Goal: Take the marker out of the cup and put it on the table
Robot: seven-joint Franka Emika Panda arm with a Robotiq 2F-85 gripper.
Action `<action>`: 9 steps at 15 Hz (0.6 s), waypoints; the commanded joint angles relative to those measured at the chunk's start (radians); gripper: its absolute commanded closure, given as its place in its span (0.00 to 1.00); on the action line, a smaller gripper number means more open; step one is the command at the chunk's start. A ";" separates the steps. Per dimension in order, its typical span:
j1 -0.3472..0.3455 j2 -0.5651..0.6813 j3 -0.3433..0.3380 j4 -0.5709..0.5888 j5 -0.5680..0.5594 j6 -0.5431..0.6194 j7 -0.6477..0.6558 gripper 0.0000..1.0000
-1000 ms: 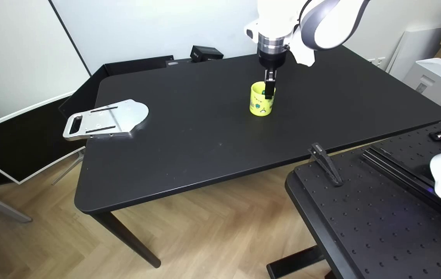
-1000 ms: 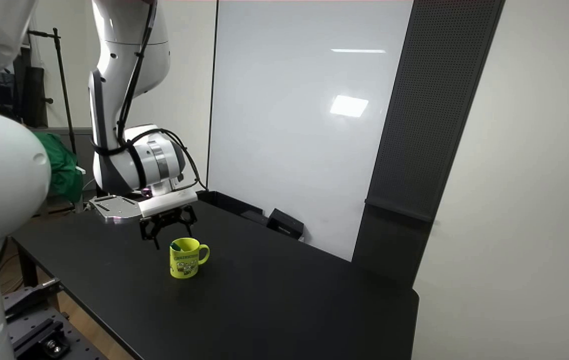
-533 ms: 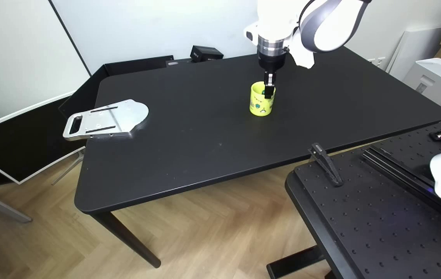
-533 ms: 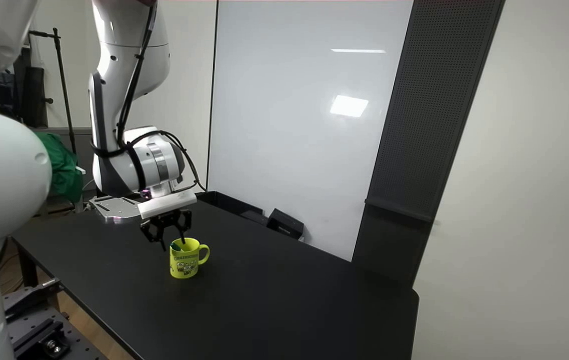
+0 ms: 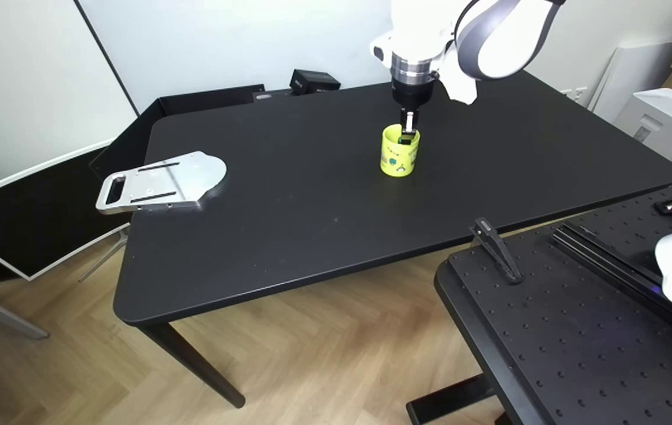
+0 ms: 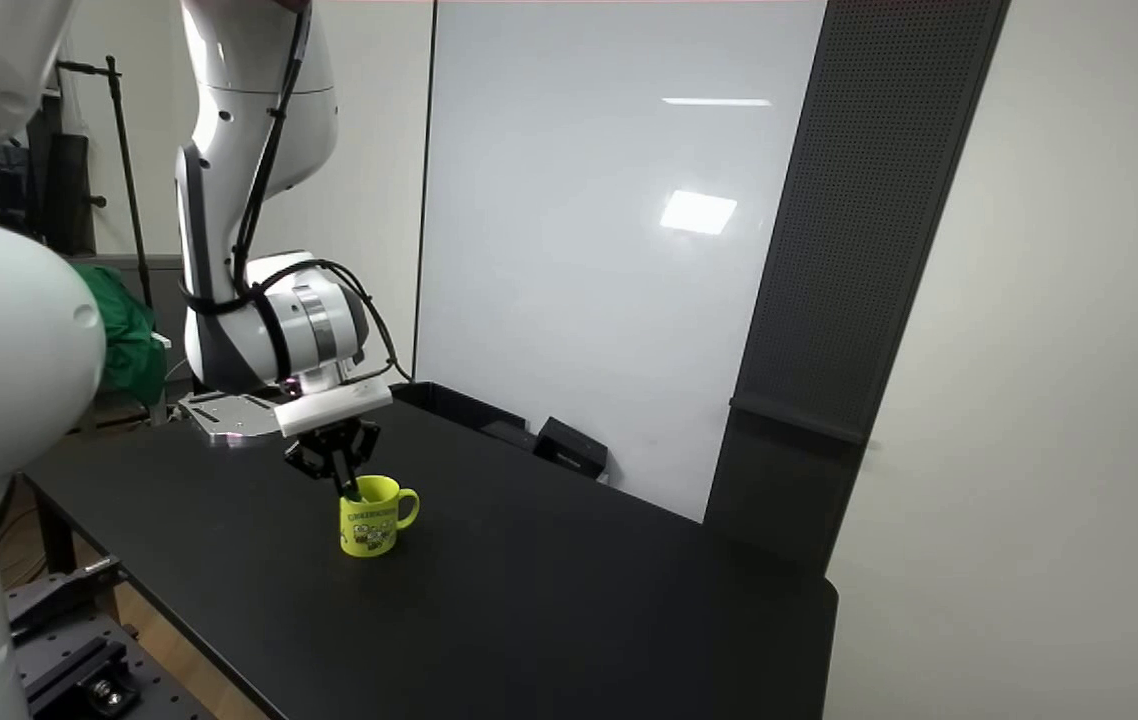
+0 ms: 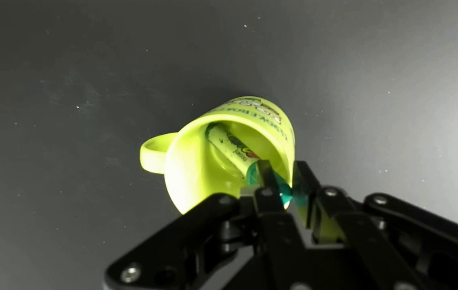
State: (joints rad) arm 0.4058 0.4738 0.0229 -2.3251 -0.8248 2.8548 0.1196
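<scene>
The yellow cup (image 5: 394,164) stands upright on the black table (image 5: 289,195). Inside it leans the marker (image 7: 229,151), with a pale printed body and a teal end reaching up to the rim, as the wrist view shows. My gripper (image 7: 282,165) points down at that rim, its fingers narrowed around the teal end, one finger (image 7: 267,175) covering part of it. So the jaws are shut on the marker, still within the cup. In an exterior view the gripper (image 6: 347,490) meets the rim of the cup (image 6: 367,532). Whether the cup's wall is also pinched, I cannot tell.
The cup's handle (image 7: 154,155) sticks out away from the fingers. A flat white-and-grey metal plate (image 5: 165,180) overhangs the table's far end. A black box (image 6: 571,447) sits by the whiteboard along the table's edge. A black perforated bench (image 5: 578,330) adjoins the table.
My gripper's fingers have come together from wide apart to around the marker's teal end. The hand has dropped a touch. The cup has not moved.
</scene>
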 commanded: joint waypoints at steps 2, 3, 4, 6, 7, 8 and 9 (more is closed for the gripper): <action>-0.007 -0.012 0.000 0.004 0.020 -0.006 0.011 0.96; -0.012 -0.020 0.005 0.004 0.032 -0.013 0.003 0.96; -0.016 -0.030 0.009 0.004 0.047 -0.021 -0.004 0.96; -0.024 -0.054 0.016 0.003 0.076 -0.037 -0.019 0.96; -0.030 -0.065 0.021 0.002 0.092 -0.043 -0.029 0.96; -0.040 -0.082 0.031 0.001 0.116 -0.052 -0.045 0.96; -0.049 -0.099 0.041 -0.001 0.142 -0.061 -0.064 0.96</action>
State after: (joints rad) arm 0.3879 0.4382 0.0331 -2.3184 -0.7350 2.8382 0.0946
